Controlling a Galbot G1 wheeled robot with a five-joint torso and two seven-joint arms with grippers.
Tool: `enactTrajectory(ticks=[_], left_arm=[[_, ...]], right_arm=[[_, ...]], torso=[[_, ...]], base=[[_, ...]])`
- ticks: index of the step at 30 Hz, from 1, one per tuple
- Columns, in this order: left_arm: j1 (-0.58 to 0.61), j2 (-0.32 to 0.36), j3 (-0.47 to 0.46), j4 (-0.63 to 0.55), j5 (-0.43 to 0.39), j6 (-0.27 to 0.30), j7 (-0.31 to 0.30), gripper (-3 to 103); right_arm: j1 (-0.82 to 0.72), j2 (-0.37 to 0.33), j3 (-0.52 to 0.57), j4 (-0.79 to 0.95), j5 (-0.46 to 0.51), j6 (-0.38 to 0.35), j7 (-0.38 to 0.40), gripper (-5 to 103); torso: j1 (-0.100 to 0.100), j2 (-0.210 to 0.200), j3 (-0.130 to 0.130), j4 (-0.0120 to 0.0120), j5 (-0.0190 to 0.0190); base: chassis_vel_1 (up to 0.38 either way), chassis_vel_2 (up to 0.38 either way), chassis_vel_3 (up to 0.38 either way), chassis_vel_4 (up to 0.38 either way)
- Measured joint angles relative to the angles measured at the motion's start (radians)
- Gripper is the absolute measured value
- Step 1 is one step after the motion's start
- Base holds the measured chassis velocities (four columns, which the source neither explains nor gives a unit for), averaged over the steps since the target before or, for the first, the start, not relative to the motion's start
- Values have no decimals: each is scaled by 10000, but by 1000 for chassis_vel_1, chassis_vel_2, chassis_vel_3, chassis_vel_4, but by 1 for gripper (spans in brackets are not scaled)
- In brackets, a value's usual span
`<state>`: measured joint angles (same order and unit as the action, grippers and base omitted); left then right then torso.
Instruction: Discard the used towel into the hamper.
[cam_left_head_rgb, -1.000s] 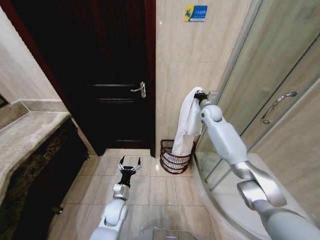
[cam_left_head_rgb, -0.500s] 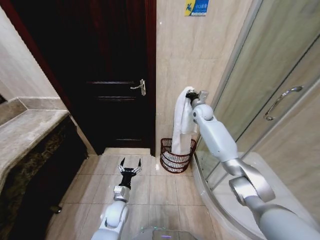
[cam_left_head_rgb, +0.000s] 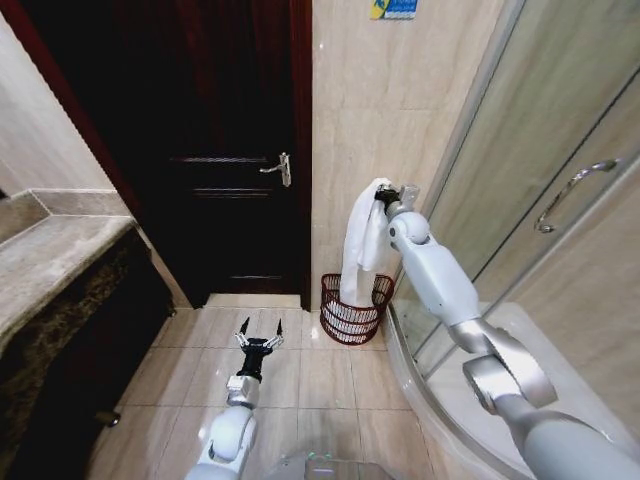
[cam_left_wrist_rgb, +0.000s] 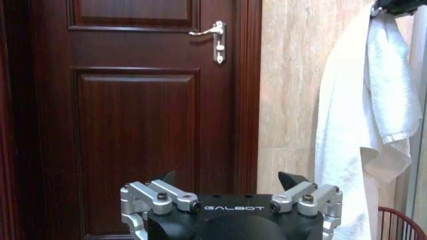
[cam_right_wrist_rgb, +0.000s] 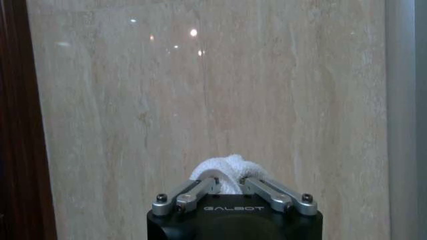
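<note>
The right claw (cam_left_head_rgb: 383, 194) is raised beside the tiled wall (cam_left_head_rgb: 400, 100), its fingers pinched on the top of the white towel (cam_left_head_rgb: 360, 245), which hangs straight down with its lower end dipping into the hamper (cam_left_head_rgb: 350, 310). The hamper stands on the floor (cam_left_head_rgb: 300, 380) in the corner between the dark wooden door (cam_left_head_rgb: 220, 150) and the glass shower screen (cam_left_head_rgb: 520, 170). The left claw (cam_left_head_rgb: 258, 335) is held low over the floor tiles, well apart from the hamper, its 2 fingers spread wide and empty.

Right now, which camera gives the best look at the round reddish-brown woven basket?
The head view: the round reddish-brown woven basket shows whole, on the floor beneath the hanging white towel. The left wrist view catches a sliver of its rim; the right wrist view faces wall.
</note>
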<state>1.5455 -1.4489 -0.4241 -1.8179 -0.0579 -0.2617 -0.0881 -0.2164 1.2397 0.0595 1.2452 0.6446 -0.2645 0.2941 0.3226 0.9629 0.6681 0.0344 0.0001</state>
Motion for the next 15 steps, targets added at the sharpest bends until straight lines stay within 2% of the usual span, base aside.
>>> enactTrajectory(ticks=[15], left_arm=[[194, -30, 20, -126, 228, -74, -18, 100]], right_arm=[[-282, -299, 185, 105, 136, 14, -47, 6]], torso=[[-305, -688, -381, -1, -1]], base=[[0, 0, 0, 0]])
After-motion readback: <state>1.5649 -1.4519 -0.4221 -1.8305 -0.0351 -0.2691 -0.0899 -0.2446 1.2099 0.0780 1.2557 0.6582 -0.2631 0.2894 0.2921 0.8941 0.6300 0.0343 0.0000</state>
